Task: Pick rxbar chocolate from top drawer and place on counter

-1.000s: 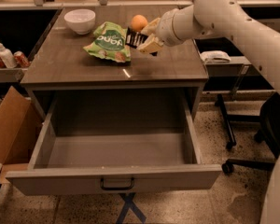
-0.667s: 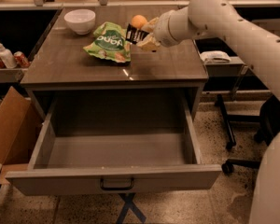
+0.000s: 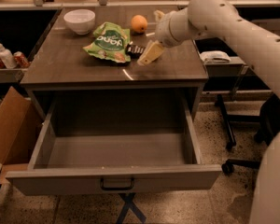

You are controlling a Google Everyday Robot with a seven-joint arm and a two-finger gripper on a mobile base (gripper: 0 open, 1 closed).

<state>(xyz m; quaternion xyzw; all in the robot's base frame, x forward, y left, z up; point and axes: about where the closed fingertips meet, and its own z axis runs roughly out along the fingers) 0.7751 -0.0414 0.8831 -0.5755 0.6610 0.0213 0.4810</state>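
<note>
Gripper [image 3: 149, 54] sits low over the counter [image 3: 70, 66], just beside the chocolate bar [image 3: 134, 49]; it is open. With the bar seemingly resting beside the green bag [image 3: 108, 43] and the drawer [image 3: 116, 178] empty, only retreat appears left.

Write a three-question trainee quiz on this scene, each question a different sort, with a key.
1. True or false: the rxbar chocolate is in the top drawer.
2. Where does the bar lie? A) on the counter, between the green bag and the gripper; B) on the floor; C) on a side shelf.
3. Short answer: which fruit sits on the counter behind the gripper?

Key:
1. False. The drawer is pulled open and its visible floor is bare.
2. A. The gripper hangs over the counter just beside the bar.
3. An orange.
</note>
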